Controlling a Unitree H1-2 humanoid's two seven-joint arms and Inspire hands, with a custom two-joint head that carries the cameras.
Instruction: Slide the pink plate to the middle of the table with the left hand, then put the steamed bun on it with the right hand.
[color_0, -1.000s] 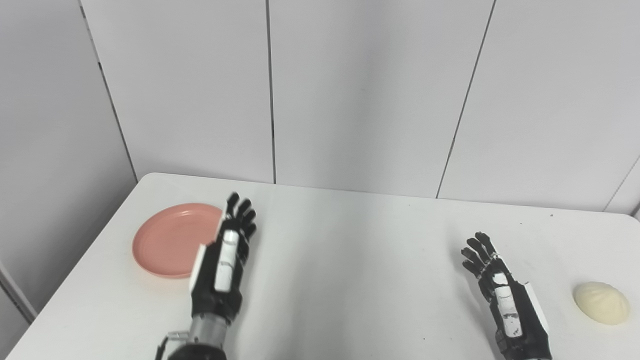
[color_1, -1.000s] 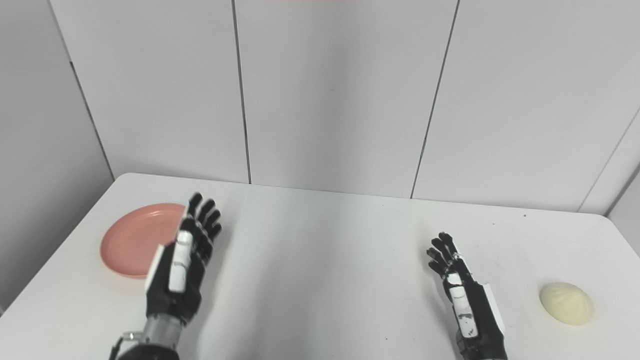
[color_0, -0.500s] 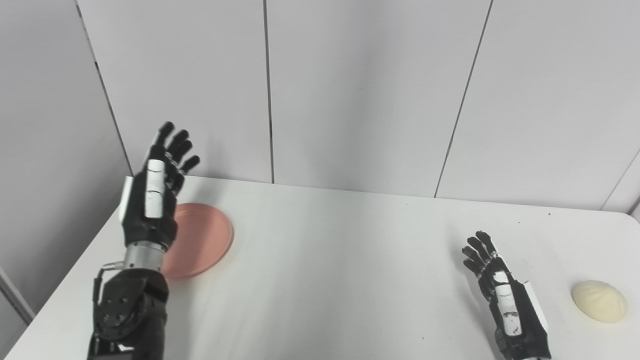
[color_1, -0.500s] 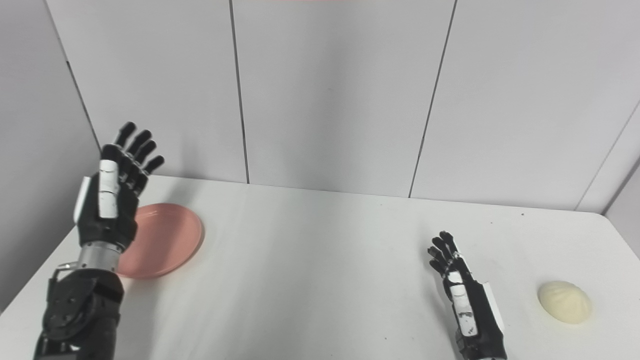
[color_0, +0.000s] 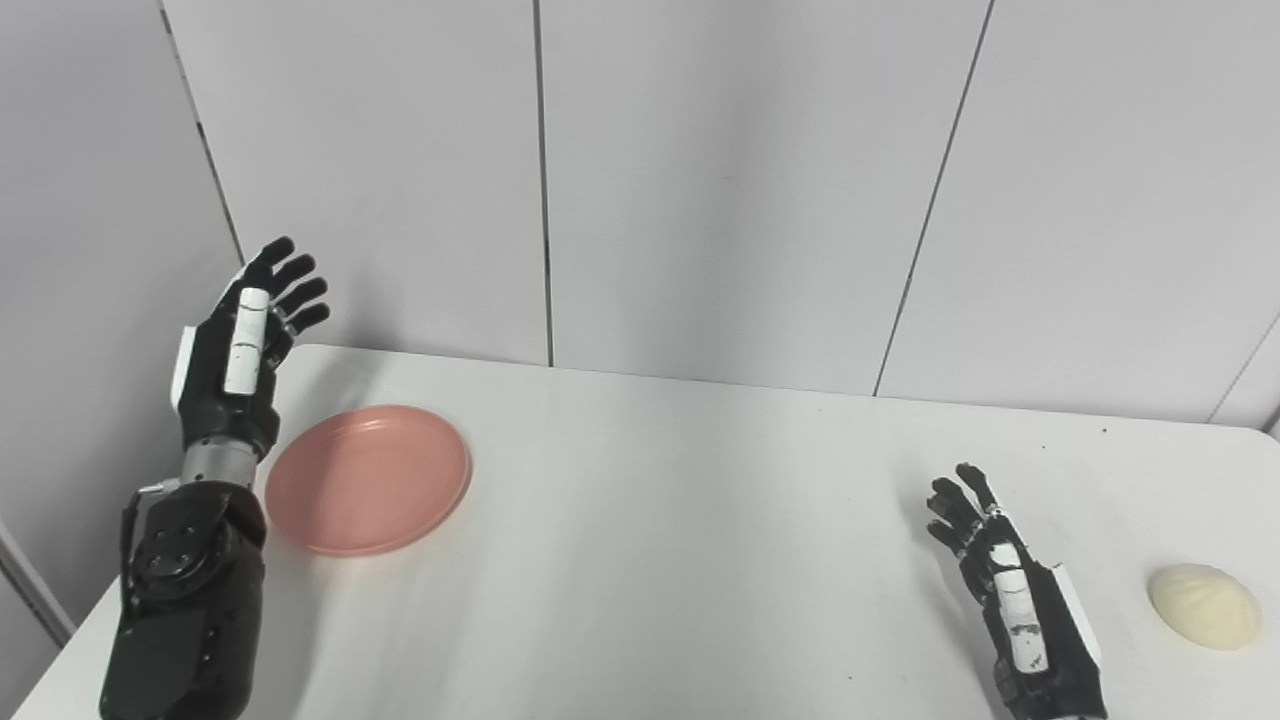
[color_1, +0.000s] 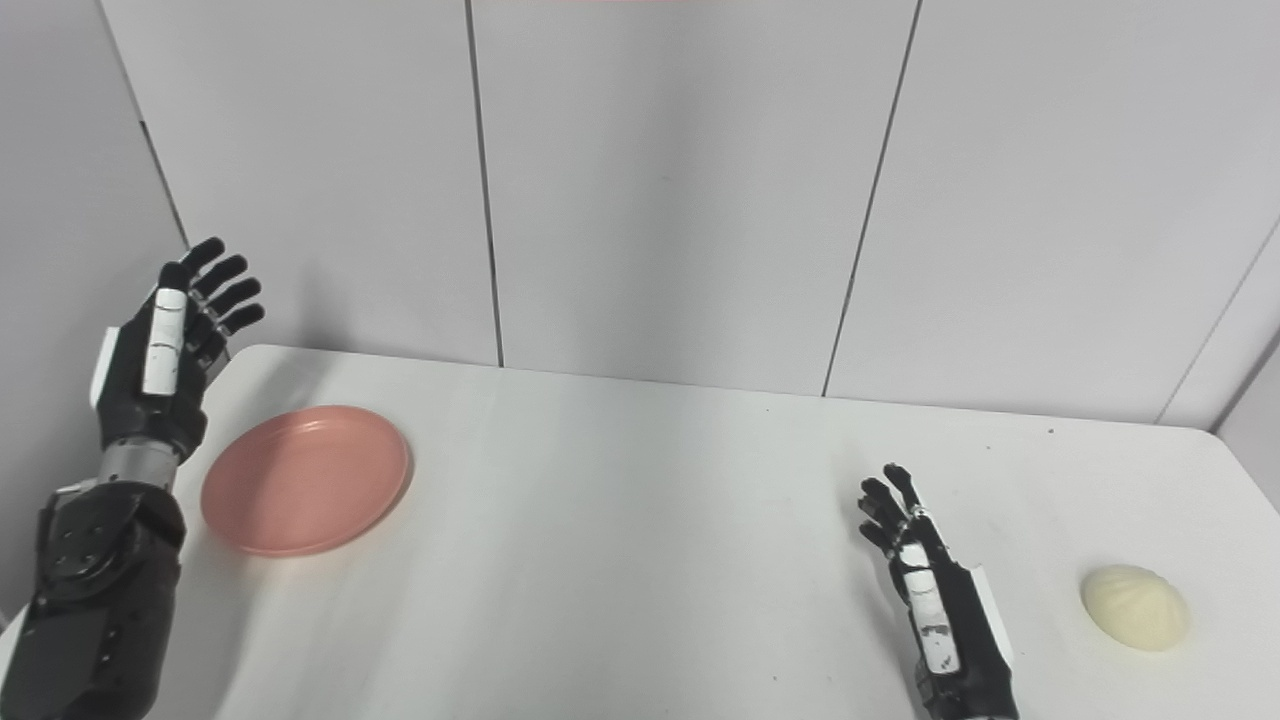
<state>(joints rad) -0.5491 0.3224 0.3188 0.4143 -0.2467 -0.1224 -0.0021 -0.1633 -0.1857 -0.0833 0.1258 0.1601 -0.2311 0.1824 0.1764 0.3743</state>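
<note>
Pink plate (color_0: 367, 479) flat on the white bench (color_0: 680, 540), left of centre, untouched. Left hand (color_0: 235, 360) raised at frame's left edge, fingers (color_0: 290, 285) spread, empty, above and left of the plate. Right hand (color_0: 1020, 600) lower right, fingers apart, empty; bun (color_0: 1203, 606) just right of it.

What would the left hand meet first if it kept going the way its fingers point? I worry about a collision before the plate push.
The left hand is raised, open, fingers aimed up and away. Straight on it would likely meet the wall panel, passing clear of the pink plate; depth is unclear.
</note>
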